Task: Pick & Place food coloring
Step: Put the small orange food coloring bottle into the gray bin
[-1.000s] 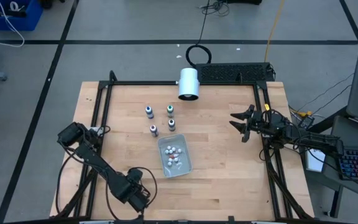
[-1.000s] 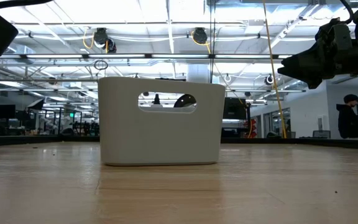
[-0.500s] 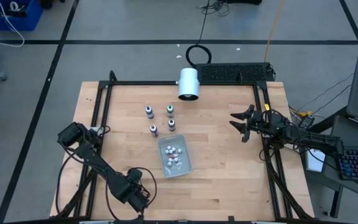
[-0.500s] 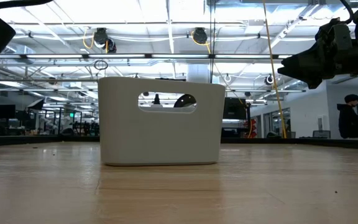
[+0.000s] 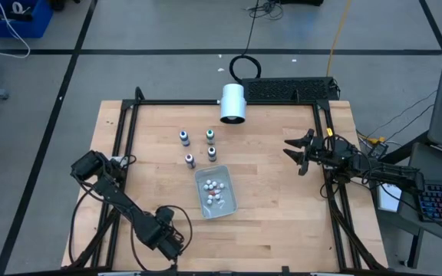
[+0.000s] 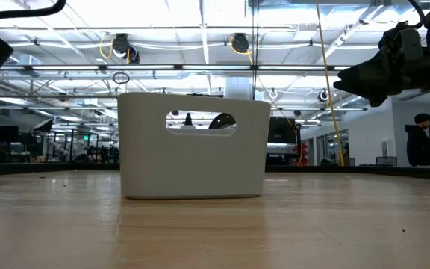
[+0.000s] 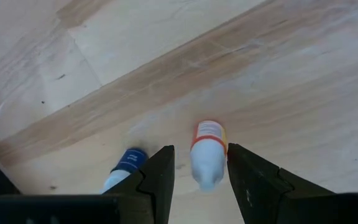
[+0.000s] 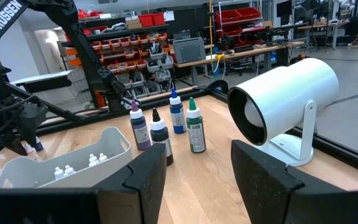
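**Left gripper** (image 5: pixel 172 236): it is at the near left of the worktop (image 5: pixel 282 222). Its jaws frame a small orange-banded bottle (image 7: pixel 207 152), and a white-capped bottle (image 7: pixel 128 163) with a blue label sits just beside it. The jaws are not clamped on the banded bottle but only straddle it.

**Right gripper** (image 5: pixel 290 152): it hangs above the right side of the worktop. Its jaws are released and hold nothing.

**Task items:** four food coloring bottles (image 5: pixel 198 147) stand upright in a loose cluster at the middle left of the worktop. They are well apart from both grippers. In the right wrist view their caps read purple (image 8: pixel 140 130), black (image 8: pixel 159 140), blue (image 8: pixel 177 113) and green (image 8: pixel 196 127).

**Handling, as a judgement:**
- The bottles are light, and their thin plastic bodies will give slightly under squeeze.
- They are narrow-based and top-heavy enough to tip at a nudge.
- Take each one across the body below the cap, coming straight down.
- The tapered caps look likely to slip out of a grip.

**Surroundings:**
- The purple and black bottles stand close together, so a wide approach to one risks toppling the other.
- The pale grey tray (image 5: pixel 229 205) of small white-capped bottles (image 5: pixel 212 190) lies just on the near side of the cluster.
- The white cylinder on a stand (image 5: pixel 232 103) sits at the far edge.
- A black frame (image 5: pixel 206 102) rims the worktop.
- In the low view the tray hides the bottles.
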Tool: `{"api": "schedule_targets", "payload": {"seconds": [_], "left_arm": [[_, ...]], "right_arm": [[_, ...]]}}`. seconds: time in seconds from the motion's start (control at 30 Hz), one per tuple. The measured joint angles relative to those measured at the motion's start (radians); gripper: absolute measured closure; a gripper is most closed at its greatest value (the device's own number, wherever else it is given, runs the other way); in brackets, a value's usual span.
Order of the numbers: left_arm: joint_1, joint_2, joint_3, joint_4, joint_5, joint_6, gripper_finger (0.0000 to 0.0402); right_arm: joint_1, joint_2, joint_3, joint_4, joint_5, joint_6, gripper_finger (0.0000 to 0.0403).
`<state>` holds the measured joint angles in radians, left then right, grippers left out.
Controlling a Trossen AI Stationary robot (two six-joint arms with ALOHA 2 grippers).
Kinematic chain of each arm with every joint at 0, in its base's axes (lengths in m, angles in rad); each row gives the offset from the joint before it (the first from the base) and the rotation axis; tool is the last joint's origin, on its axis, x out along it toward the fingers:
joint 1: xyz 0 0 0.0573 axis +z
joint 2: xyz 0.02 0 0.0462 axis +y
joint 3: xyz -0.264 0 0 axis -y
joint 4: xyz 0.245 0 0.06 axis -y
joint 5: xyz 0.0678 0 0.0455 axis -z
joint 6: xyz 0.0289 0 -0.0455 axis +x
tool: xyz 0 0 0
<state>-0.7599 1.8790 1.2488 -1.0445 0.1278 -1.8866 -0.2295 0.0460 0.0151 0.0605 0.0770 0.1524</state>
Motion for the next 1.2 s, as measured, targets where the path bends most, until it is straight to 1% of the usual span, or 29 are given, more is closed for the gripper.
{"api": "schedule_targets", "payload": {"seconds": [0.43,0.53,0.67,0.7,0.77,0.87,0.97,1.1,1.2], "left_arm": [[0.000,0.000,0.000,0.003,-0.005,0.006,0.0252],[0.000,0.000,0.000,0.003,-0.005,0.006,0.0276],[0.000,0.000,0.001,0.003,-0.005,0.015,0.0336],[0.000,0.000,0.002,0.003,-0.005,0.022,0.0343],[0.004,-0.005,0.001,0.002,-0.018,0.045,0.0343],[0.024,-0.033,0.008,-0.008,-0.062,0.095,0.0343],[0.062,-0.089,0.041,-0.034,-0.121,0.176,0.0343],[0.133,-0.157,0.109,-0.134,-0.220,0.330,0.0343],[0.210,-0.192,0.172,-0.211,-0.280,0.455,0.0343]], "right_arm": [[0.000,0.000,0.000,0.000,0.000,0.000,0.0234],[0.000,0.000,0.000,0.000,0.000,0.000,0.0234],[0.000,0.000,0.000,0.000,0.000,0.000,0.0234],[0.000,0.000,0.000,0.000,0.000,0.000,0.0234],[0.000,0.000,0.000,0.000,0.000,0.000,0.0234],[0.000,0.000,0.000,0.000,0.000,0.000,0.0234],[0.000,0.000,0.000,0.000,0.000,0.000,0.0234],[0.000,0.000,0.000,0.000,0.000,0.000,0.0234],[0.000,0.000,0.000,0.000,0.000,0.000,0.0234]]}}
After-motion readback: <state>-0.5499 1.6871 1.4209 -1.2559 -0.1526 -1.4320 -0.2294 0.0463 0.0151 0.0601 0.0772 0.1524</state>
